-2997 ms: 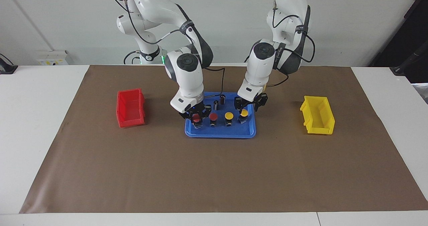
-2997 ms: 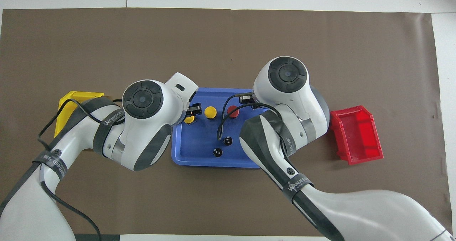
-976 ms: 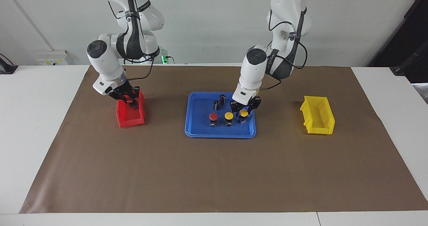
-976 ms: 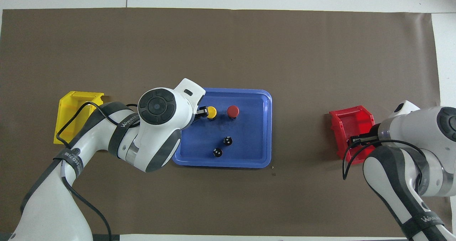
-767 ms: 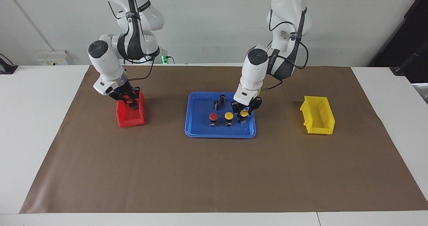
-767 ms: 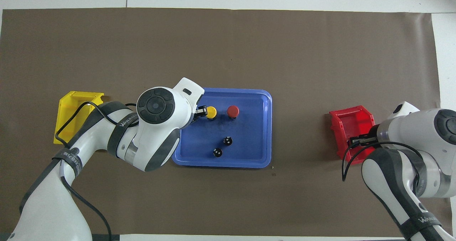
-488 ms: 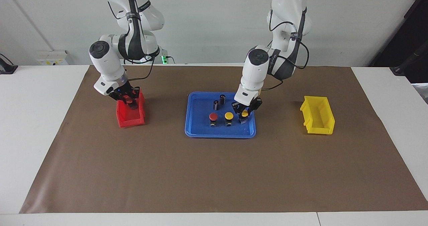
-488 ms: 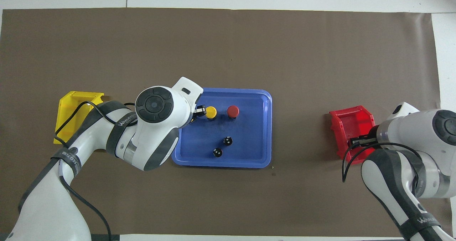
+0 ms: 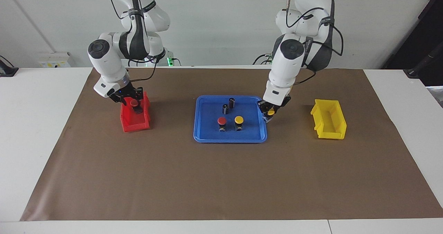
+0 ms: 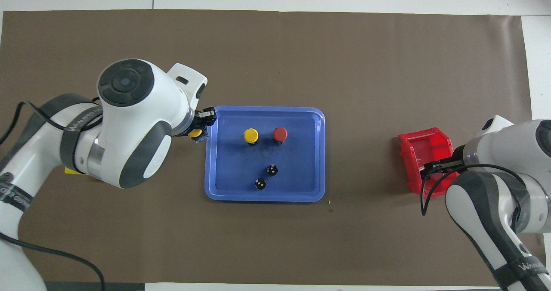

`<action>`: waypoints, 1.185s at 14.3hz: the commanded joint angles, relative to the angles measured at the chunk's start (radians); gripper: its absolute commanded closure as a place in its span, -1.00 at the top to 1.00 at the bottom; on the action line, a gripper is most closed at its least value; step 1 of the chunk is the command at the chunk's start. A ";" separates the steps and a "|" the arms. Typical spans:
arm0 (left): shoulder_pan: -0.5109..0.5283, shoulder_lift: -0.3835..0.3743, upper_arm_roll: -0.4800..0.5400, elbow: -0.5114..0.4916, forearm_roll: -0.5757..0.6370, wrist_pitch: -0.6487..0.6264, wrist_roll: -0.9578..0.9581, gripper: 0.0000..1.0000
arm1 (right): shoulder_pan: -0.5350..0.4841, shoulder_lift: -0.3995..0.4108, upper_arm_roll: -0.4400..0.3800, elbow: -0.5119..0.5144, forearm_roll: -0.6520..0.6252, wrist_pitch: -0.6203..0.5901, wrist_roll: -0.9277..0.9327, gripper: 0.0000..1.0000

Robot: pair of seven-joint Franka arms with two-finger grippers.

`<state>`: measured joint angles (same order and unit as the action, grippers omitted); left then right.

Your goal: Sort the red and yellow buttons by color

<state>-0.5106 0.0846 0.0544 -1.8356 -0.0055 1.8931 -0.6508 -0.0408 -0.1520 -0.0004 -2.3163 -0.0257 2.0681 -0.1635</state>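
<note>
— One button in the air, one in the red bin, two resting on the blue tray (image 9: pixel 230 140). Left gripper (image 9: pixel 269 113)?

— Pinching the carried yellow button (image 9: pixel 271 112) by its body, cap up, over the tray rim at the left arm's end. Well apart from the yellow bin (image 9: pixel 328 120).

— Right gripper (image 9: pixel 133 103)?

— Over the red bin (image 9: pixel 135 125), part open above the red button (image 9: pixel 133 102). Already released.

— On the tray?

— Second yellow button (image 9: pixel 238 119) and second red button (image 9: pixel 222 120) side by side, upright; two dark cylinders (image 9: pixel 231 101) nearer the robots. Cylinders not part of the sort.

— Advice for the step in hand?

— Left: keep the grip firm and the button raised clear of the rim, carry level toward the yellow bin, release only once squarely above its opening and low enough to stop a bounce. Right: lift straight up. Afterwards, approach each remaining button from above — neighbours close, easy to knock over.
</note>
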 commanded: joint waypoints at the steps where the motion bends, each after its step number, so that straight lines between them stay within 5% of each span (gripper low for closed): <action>1: 0.113 -0.110 0.002 0.007 -0.021 -0.118 0.150 -0.97 | -0.001 0.037 0.011 0.168 -0.008 -0.130 -0.021 0.29; 6: 0.378 -0.141 0.004 -0.023 -0.021 -0.125 0.555 -0.97 | 0.218 0.173 0.013 0.496 0.026 -0.236 0.247 0.30; 10: 0.466 -0.126 0.007 -0.095 -0.019 0.004 0.684 -0.97 | 0.450 0.507 0.013 0.930 0.050 -0.270 0.643 0.33; 14: 0.510 -0.126 0.009 -0.241 -0.008 0.148 0.781 -0.97 | 0.581 0.643 0.013 0.890 -0.008 -0.015 0.734 0.34; 17: 0.531 -0.131 0.009 -0.318 -0.008 0.170 0.824 -0.97 | 0.599 0.663 0.013 0.810 -0.008 0.082 0.756 0.34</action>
<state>0.0007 -0.0192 0.0706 -2.0809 -0.0077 2.0245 0.1365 0.5596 0.5252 0.0153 -1.4578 -0.0238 2.1102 0.5802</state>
